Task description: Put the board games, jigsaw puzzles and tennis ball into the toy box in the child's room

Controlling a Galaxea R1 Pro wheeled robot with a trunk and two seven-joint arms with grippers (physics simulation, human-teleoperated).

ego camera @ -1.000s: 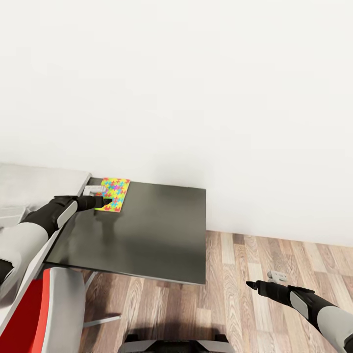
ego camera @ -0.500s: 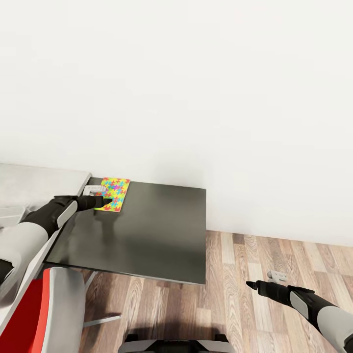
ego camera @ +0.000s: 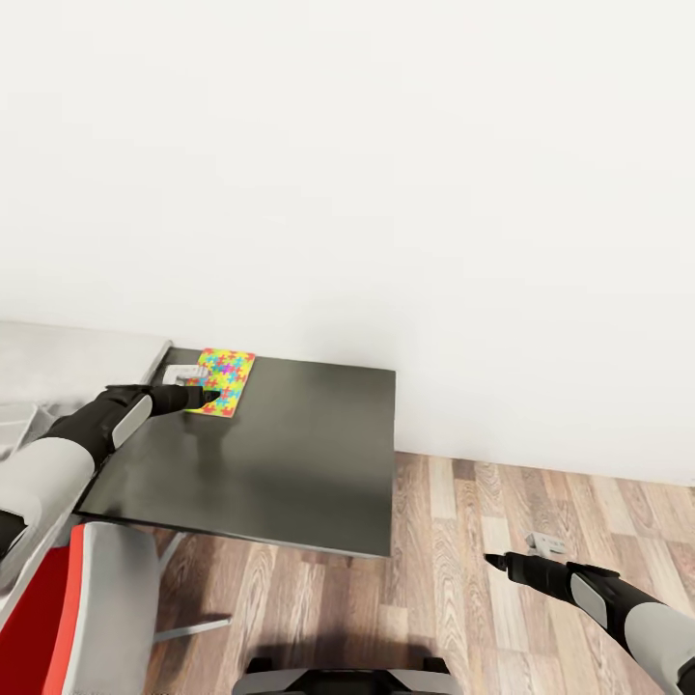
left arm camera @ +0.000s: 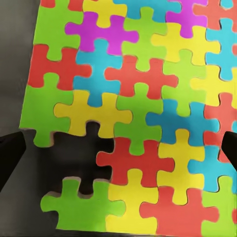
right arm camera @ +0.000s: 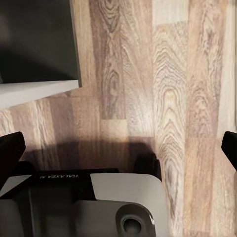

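Note:
One jigsaw puzzle [ego camera: 226,380] lies flat at the back left corner of the table's dark section [ego camera: 290,454], close to the wall. My left gripper [ego camera: 205,397] hovers at the puzzle's near edge. Seen from the left wrist, the puzzle [left arm camera: 133,98] spreads under the open left gripper [left arm camera: 118,153], with one dark fingertip [left arm camera: 10,158] at each side and nothing held. My right gripper [ego camera: 490,558] hangs open over the wood floor, right of the table; from its own wrist it [right arm camera: 118,145] is empty. The board games, tennis ball and other puzzle are out of view.
The pale desk top [ego camera: 77,362] joins the dark section on the left. A pale grey sloped rim [ego camera: 13,425] pokes in at the left edge; I cannot tell what it is. A red and grey chair [ego camera: 87,618] stands at the table's front left. A white wall [ego camera: 386,193] runs behind the table.
The whole picture has shifted slightly, so the table and chair sit a little further left. Both grippers and the puzzle keep their places and states.

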